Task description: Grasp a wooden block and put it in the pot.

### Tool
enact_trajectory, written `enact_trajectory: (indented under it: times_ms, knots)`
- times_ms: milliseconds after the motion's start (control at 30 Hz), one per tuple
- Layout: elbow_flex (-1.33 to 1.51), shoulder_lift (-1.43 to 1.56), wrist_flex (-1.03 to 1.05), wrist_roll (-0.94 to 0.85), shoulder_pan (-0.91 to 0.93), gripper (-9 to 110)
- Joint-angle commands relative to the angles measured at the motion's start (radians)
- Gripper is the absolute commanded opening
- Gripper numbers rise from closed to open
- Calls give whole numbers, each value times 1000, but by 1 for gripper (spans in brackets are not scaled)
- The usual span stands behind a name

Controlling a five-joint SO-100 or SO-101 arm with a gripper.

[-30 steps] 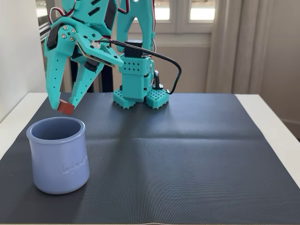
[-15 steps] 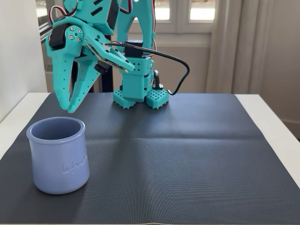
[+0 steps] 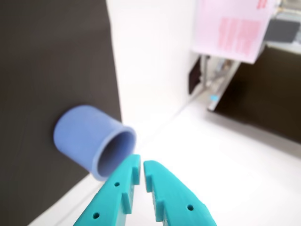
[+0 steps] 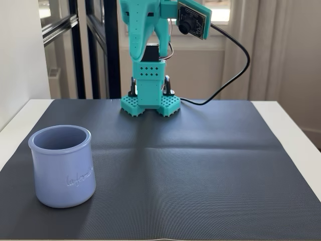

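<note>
The pot (image 4: 63, 173) is a pale lavender-blue jar with a thick rim and script on its side. It stands upright and looks empty at the front left of the black mat (image 4: 190, 165). In the wrist view the pot (image 3: 91, 139) appears tipped sideways, just left of and beyond my teal gripper (image 3: 142, 165). The jaws are closed together with only a thin slit between them and hold nothing. In the fixed view the arm (image 4: 149, 60) is folded up at the back of the mat and the gripper is near the top of the frame. The wooden block is out of view.
The arm's base (image 4: 150, 103) stands at the back middle of the mat. A black cable (image 4: 235, 75) loops from the wrist camera (image 4: 193, 20) down to the base. A white table (image 4: 293, 125) surrounds the mat. A window frame and curtains stand behind.
</note>
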Motion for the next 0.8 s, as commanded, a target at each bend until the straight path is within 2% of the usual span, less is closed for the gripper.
enact_trajectory:
  times_ms: [0,333,767]
  knots:
    - [179,175,3,-29,-43,0]
    - [607,574,-6,-17,-67,0]
    - [802,770,-6,-15,-66,0]
